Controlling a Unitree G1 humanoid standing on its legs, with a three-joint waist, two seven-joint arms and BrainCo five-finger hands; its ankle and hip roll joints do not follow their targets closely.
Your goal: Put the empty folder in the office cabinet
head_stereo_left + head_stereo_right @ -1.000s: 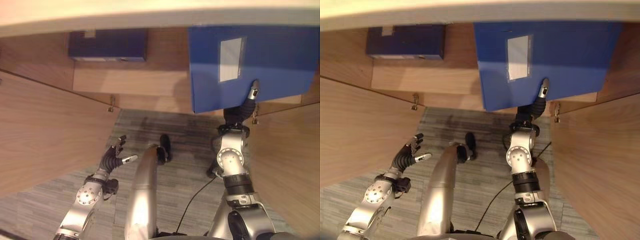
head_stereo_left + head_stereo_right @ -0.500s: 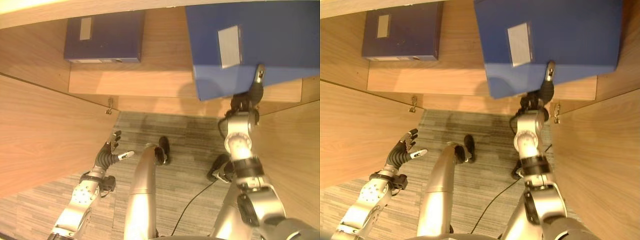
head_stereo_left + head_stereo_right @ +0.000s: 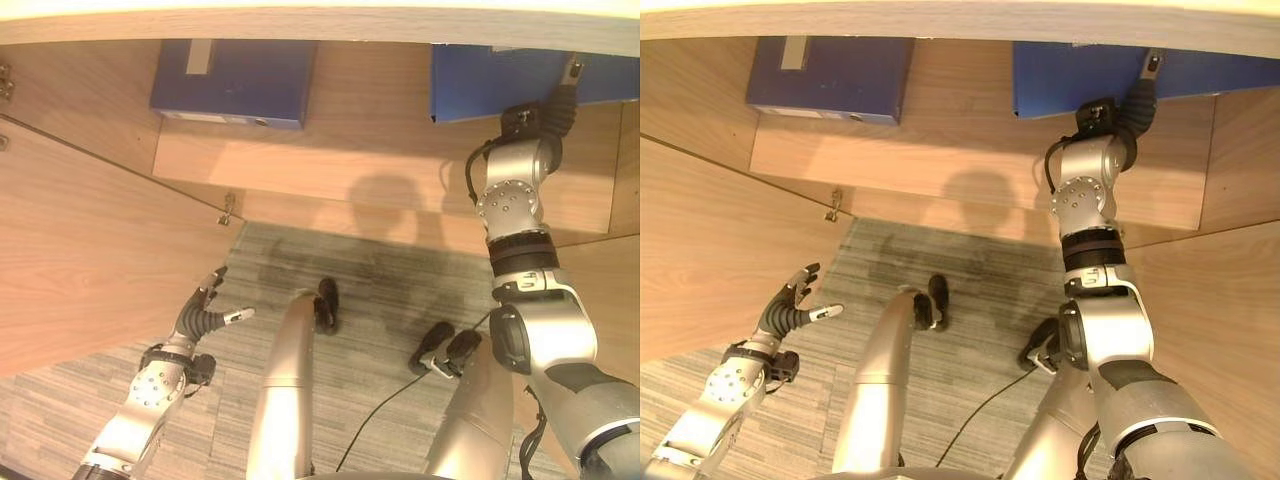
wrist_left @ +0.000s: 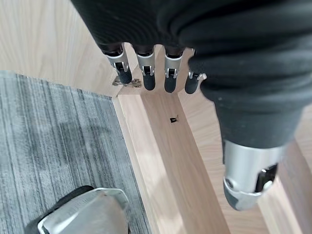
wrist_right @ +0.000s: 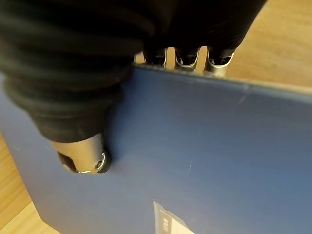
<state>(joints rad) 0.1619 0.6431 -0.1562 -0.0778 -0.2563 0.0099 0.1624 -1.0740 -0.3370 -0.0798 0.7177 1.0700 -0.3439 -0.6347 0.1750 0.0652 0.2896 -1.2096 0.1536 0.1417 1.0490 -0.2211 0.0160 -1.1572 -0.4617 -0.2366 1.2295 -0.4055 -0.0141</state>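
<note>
Up on the cabinet shelf (image 3: 330, 160), the blue folder (image 3: 500, 80) rests on the right side, mostly inside. The right robot hand (image 3: 555, 105) reaches up to it and grips it, with the thumb (image 5: 83, 158) pressed on its flat face and the fingers (image 5: 187, 58) curled over its edge. Another blue folder (image 3: 235, 80) already sits on the left side of the shelf, well apart from the first. The left robot hand (image 3: 205, 315) hangs low near the open cabinet door (image 3: 90, 240), fingers loose and spread, holding nothing. I think the job is almost done. What is left is to let go of the folder and pull the arm back out.
</note>
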